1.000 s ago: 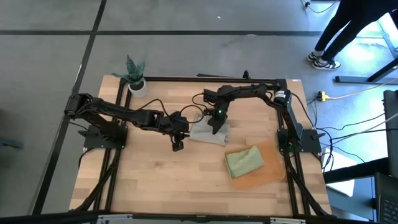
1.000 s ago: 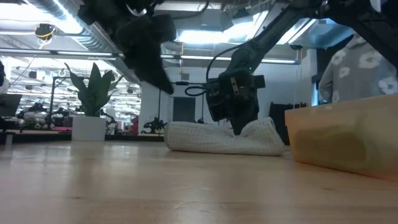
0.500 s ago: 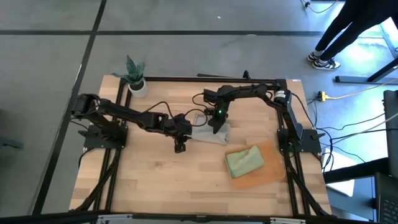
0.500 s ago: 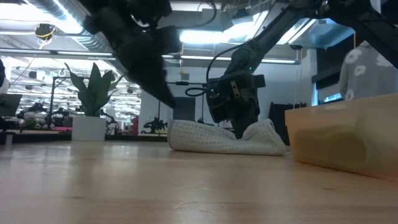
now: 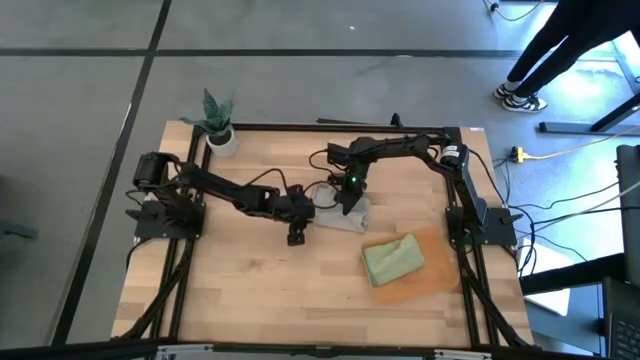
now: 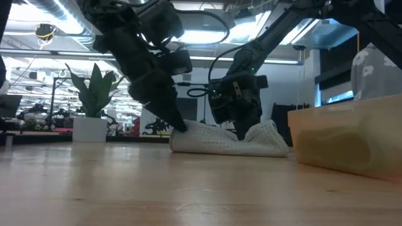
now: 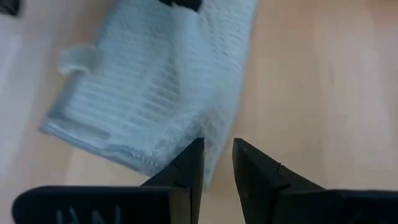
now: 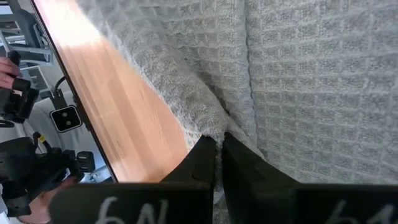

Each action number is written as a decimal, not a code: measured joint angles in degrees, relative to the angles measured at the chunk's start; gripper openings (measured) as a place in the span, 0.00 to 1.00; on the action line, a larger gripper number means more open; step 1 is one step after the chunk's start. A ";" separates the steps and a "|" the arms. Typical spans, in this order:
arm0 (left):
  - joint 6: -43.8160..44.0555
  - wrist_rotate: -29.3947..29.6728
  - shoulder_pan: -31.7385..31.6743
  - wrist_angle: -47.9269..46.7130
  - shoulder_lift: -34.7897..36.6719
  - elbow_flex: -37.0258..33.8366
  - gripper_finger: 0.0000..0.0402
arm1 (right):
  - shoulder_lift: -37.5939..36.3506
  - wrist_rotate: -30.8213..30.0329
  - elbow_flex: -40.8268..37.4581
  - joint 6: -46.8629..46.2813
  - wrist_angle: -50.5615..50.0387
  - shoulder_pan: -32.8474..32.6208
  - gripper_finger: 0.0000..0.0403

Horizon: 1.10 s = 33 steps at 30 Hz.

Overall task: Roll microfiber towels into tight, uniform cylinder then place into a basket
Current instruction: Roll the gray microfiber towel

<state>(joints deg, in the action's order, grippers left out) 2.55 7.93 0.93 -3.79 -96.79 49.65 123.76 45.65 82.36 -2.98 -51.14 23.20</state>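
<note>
Grey waffle-weave towel point(image 5: 335, 213) lies bunched in a loose bundle near the table's middle, just beside the orange-brown basket point(image 5: 432, 281), in which the green towel point(image 5: 392, 260) already sits rolled.

Right gripper point(image 5: 346, 203) is planted in the grey towel's far part. Its fingers stand almost together with a fold of cloth pinched between them, as the right wrist view shows point(image 8: 217, 140). It has not moved over the last second.

Left gripper point(image 5: 297, 237) has travelled rightward and come down: a second ago it hung clear above the table, and it now stands at the towel's near left corner, tips against the cloth in the low view point(image 6: 178, 125). Its fingers point(image 7: 193, 163) are set narrow, a slim gap open between them, gripping nothing.

A potted plant point(image 5: 218, 120) stands at the far left corner.
</note>
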 joint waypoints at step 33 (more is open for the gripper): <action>-3.13 -7.93 -4.68 2.32 5.41 0.11 0.19 | 0.04 17.08 0.01 -0.44 -1.57 2.64 0.04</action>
<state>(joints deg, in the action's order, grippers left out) -0.58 0.00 -3.76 -1.48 -91.38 49.76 123.81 62.73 82.37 -3.42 -52.71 25.85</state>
